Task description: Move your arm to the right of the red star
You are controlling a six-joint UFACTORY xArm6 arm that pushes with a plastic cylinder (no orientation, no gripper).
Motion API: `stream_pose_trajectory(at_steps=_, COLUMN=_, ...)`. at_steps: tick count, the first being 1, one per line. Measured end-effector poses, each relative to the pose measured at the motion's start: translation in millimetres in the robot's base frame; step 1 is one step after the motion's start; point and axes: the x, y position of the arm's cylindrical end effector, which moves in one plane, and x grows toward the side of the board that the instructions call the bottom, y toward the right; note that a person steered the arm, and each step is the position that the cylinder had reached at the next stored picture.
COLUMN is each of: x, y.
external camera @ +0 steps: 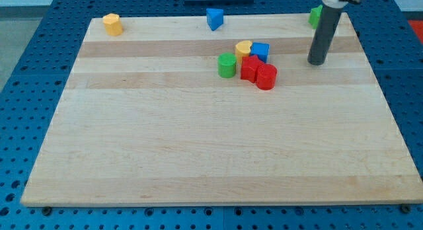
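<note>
Red star (249, 67) lies well left of my tip (317, 62), apart.

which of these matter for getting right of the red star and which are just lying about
Job: red star; my tip, already on its right, apart from it.

Lying about: red cylinder, green cylinder, yellow heart, blue cube, blue triangle, yellow block, green block.

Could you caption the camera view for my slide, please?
My tip rests right of the red star in the central block cluster.
</note>
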Motion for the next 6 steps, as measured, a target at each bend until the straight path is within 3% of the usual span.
stream_pose_trajectory(at_steps=4, x=79.8, y=-25.9)
stream_pose_trajectory(at_steps=6, x=13.5, y=-4.0)
